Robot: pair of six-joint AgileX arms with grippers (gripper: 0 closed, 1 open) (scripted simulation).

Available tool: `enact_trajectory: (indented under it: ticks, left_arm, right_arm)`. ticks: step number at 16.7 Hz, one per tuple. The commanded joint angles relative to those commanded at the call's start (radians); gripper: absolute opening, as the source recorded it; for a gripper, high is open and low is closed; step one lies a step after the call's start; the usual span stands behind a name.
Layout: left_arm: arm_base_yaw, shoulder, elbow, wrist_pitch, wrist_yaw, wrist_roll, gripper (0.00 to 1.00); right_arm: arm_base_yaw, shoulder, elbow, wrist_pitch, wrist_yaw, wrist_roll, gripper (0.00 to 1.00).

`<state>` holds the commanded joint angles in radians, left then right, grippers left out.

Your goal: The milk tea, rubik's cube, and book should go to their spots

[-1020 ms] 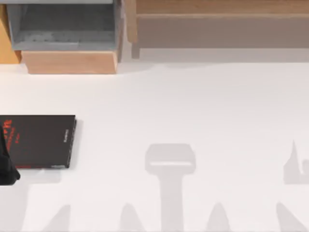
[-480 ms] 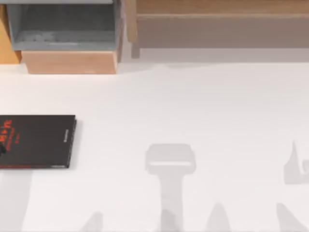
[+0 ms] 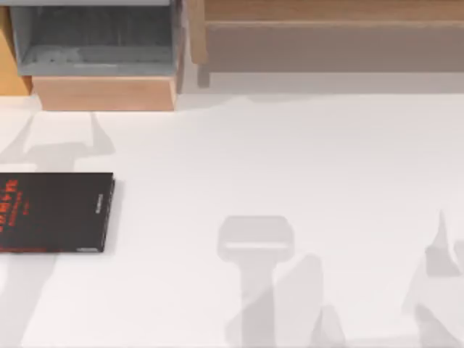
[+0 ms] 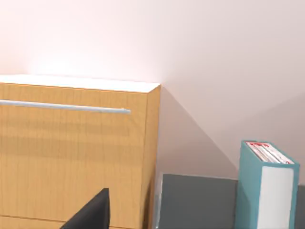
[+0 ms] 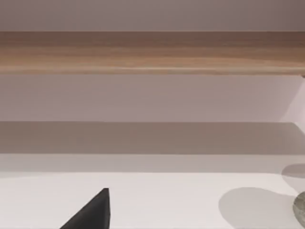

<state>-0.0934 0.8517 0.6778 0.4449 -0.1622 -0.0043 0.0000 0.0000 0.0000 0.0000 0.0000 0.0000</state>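
The book [image 4: 266, 188], teal-blue with a white-and-red edge, stands upright on a dark grey surface [image 4: 198, 200] beside a wooden cabinet [image 4: 76, 152]. A dark part of my left gripper [image 4: 90, 215] shows in the left wrist view, short of the cabinet's front and well apart from the book. In the right wrist view a dark part of my right gripper [image 5: 90, 212] hangs over the white table, facing a long wooden shelf [image 5: 152, 52]. The milk tea and the rubik's cube are out of view.
A thin black book with red lettering [image 3: 54, 212] lies flat at the table's left edge. An open grey drawer [image 3: 94, 43] with a wooden front [image 3: 105, 93] sits at the back left. The long shelf [image 3: 326, 36] spans the back right. A grey rounded thing [image 5: 300, 207] peeks in.
The dark arm part that lay over the black book's left end has left the top view. Arm shadows have shifted; one now falls between the drawer and the black book.
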Motion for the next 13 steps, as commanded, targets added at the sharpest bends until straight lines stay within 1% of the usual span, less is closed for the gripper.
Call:
enact_trajectory:
  ticks: [4,7,10,13]
  left_arm:
    - [-0.034,0.438,0.252,0.115,-0.031,0.011,1.0]
    - [-0.063,0.723,0.409,0.164,-0.033,0.012,1.0]
    - [-0.091,0.924,0.519,0.189,-0.021,0.005,1.0]
    - [-0.11,1.031,0.567,0.201,-0.009,-0.004,1.0]
  right_arm:
    - [0.0,0.0,0.0,0.0,0.0,0.0,1.0]
    - [0.0,0.0,0.0,0.0,0.0,0.0,1.0]
    - [0.0,0.0,0.0,0.0,0.0,0.0,1.0]
    - [0.0,0.0,0.0,0.0,0.0,0.0,1.0]
